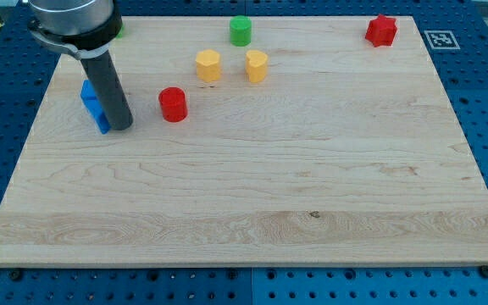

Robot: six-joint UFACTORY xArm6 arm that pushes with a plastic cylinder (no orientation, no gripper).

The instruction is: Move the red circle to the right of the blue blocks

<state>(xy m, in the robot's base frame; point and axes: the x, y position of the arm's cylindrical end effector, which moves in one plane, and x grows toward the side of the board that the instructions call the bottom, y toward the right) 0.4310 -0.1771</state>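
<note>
The red circle [173,104] stands on the wooden board at the upper left, a little right of my tip [121,126]. The dark rod comes down from the view's top left, and its tip rests on the board between the blue blocks [94,107] and the red circle, right against the blue blocks' right side. The blue blocks lie partly hidden behind the rod. There is a small gap between the tip and the red circle.
Two yellow blocks [208,64] [257,65] stand above and right of the red circle. A green cylinder [241,30] is near the top edge. A red star-like block [381,30] is at the top right. Something green [119,32] peeks out behind the arm.
</note>
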